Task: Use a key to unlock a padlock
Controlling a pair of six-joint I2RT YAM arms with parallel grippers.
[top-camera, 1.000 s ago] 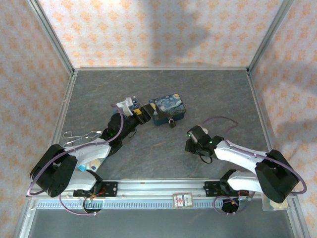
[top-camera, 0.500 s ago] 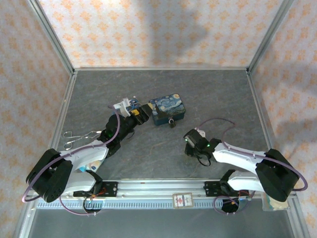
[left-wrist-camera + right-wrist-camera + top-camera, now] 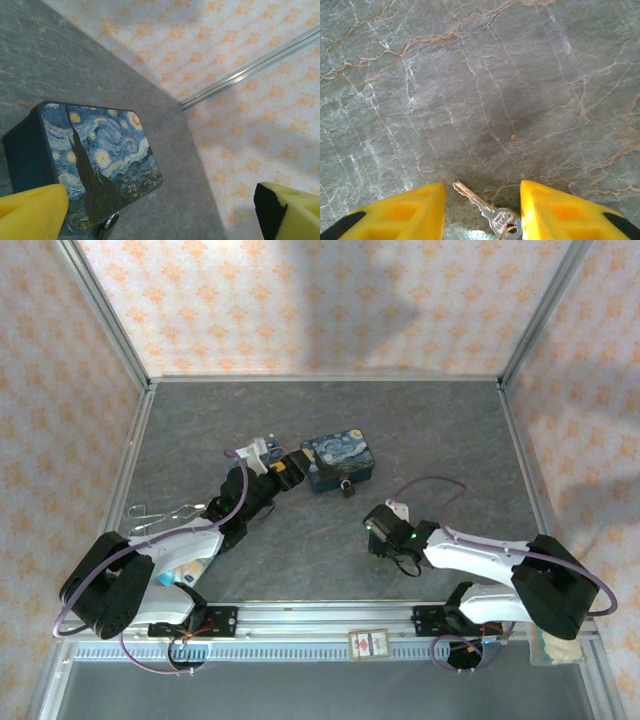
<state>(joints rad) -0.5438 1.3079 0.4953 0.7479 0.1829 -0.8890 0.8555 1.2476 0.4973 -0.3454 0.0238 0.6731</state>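
Observation:
The padlock, small and black, hangs at the near side of the starry-night tin. Its top edge shows below the tin in the left wrist view, as the padlock. My left gripper stands wide open just left of the tin, yellow fingers far apart with nothing between them. My right gripper is low over the table right of centre. Its jaws are open, and the silvery key lies flat on the table between the yellow fingers, touching neither.
Silver scissors lie at the left beside my left arm. A blue-and-white object sits near the left base. A small card rests on the front rail. Metal frame posts and patterned walls enclose the grey stone-look table.
My right gripper has slid left and slightly nearer along the table, ending over the key. The left arm shifted a little and is back beside the tin.

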